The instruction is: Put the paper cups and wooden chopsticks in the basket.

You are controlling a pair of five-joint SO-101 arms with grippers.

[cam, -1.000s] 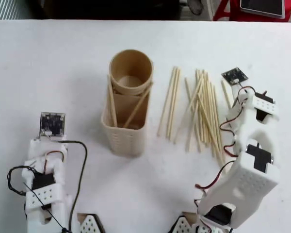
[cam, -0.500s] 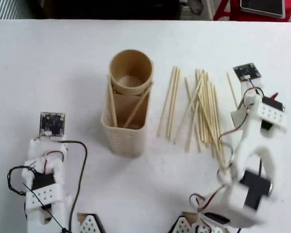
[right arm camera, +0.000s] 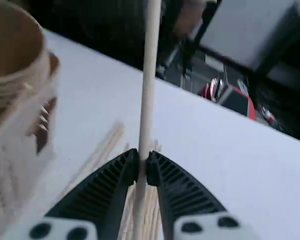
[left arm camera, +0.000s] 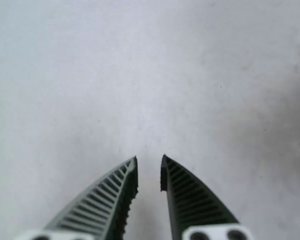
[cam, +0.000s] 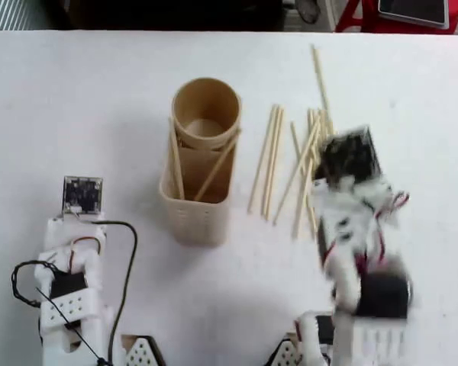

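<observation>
Pinching one wooden chopstick [right arm camera: 149,75], the right claw [right arm camera: 143,167] hangs above the loose chopsticks [cam: 267,160]; the left claw [left arm camera: 149,175] sits slightly parted, empty, over the desk [left arm camera: 140,75].

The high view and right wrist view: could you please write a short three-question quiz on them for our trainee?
1. True or false: the right gripper is shut on a pale wooden chopstick.
2. The tan paper cups are: A) upright inside the cream slotted basket; B) tipped over beside it; C) upside down beside it.
3. How many leaning chopsticks show inside the basket?

Key: 1 true; 2 A; 3 two.
</observation>
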